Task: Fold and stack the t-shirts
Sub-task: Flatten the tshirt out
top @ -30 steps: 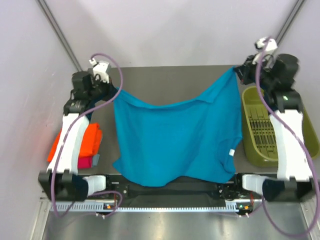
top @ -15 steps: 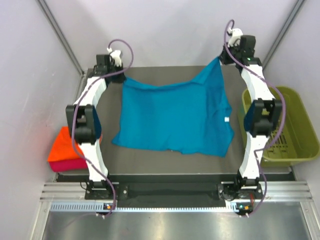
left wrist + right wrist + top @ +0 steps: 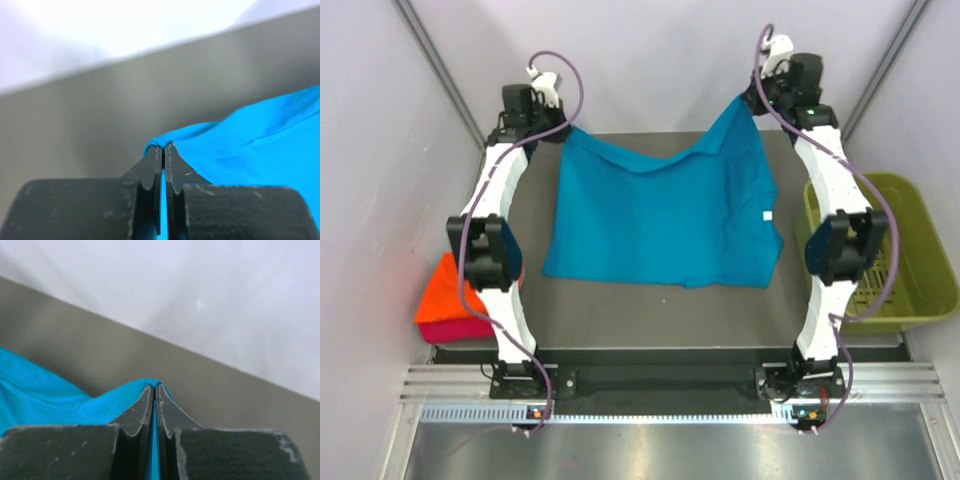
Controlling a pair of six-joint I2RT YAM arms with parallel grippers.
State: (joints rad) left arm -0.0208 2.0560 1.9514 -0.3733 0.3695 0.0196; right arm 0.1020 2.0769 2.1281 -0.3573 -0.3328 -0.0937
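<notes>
The teal-blue t-shirt (image 3: 665,215) lies spread over the middle of the table, its two far corners lifted. My left gripper (image 3: 563,130) is shut on its far left corner; the wrist view shows cloth (image 3: 240,145) pinched between the closed jaws (image 3: 163,146). My right gripper (image 3: 748,97) is shut on its far right corner, held higher; cloth (image 3: 45,390) shows in its jaws (image 3: 154,386). A small white label (image 3: 767,214) shows near the shirt's right edge. The folded orange t-shirt (image 3: 445,292) lies on the magenta-pink one (image 3: 455,328) at the table's left edge.
The olive-green plastic basket (image 3: 895,255) stands at the right of the table, beside the right arm. Both arms reach out to the table's far edge near the back wall. A metal rail runs along the near edge.
Both arms have stretched further out to the far edge, dragging the teal shirt away from the near edge. It now lies flatter on the table.
</notes>
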